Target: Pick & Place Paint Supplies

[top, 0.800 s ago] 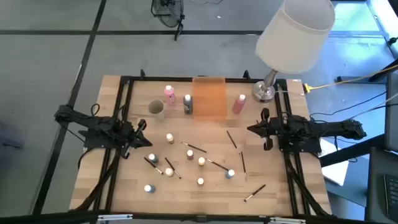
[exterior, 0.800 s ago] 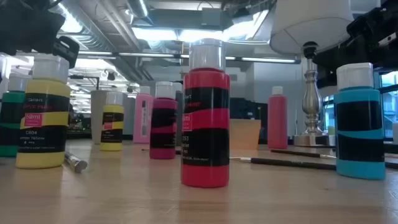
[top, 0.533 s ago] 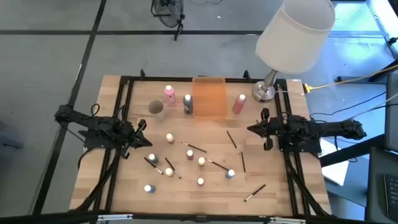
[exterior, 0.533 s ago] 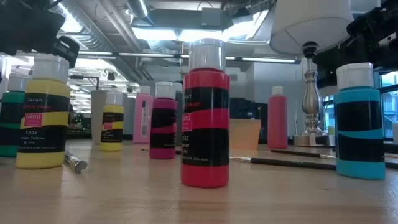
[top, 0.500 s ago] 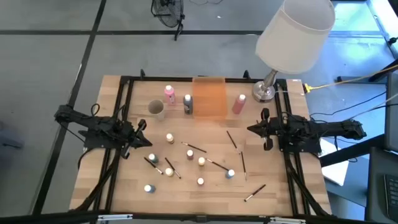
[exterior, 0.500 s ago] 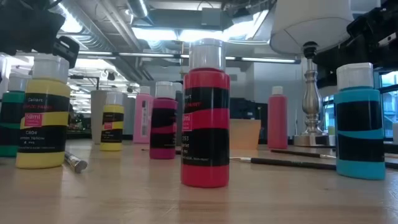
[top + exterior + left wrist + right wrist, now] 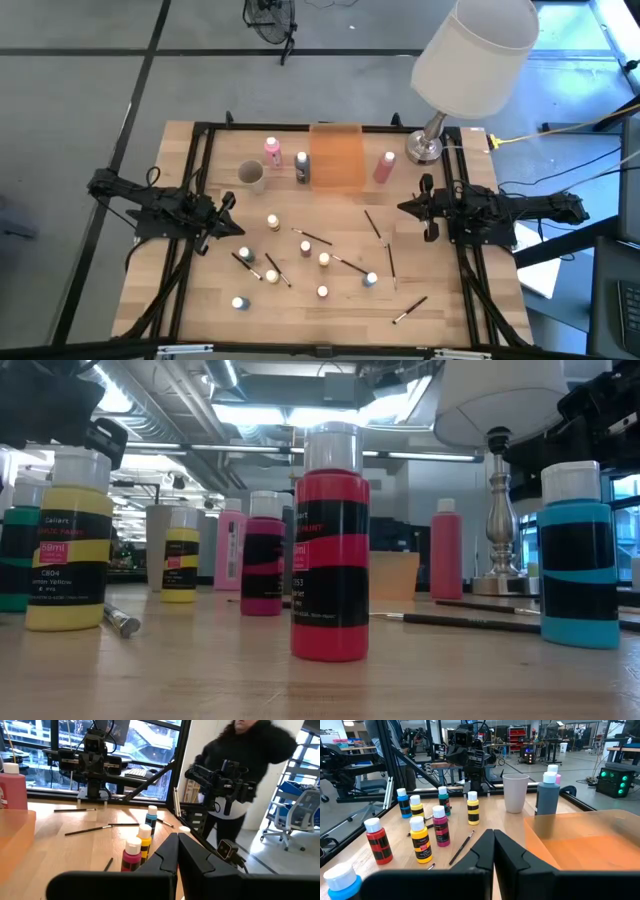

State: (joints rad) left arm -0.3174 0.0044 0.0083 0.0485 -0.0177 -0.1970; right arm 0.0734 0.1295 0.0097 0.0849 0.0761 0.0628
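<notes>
Right now your paint bottles and brushes lie scattered mid-table on the wooden top, near an orange bin. Left gripper and right gripper wait at the sides, fingers pressed together. A person stands beyond.

Even, bright light falls on my table; shadows are faint. Ceiling fixtures glare above the red bottle. The person appears in the left wrist view.
</notes>
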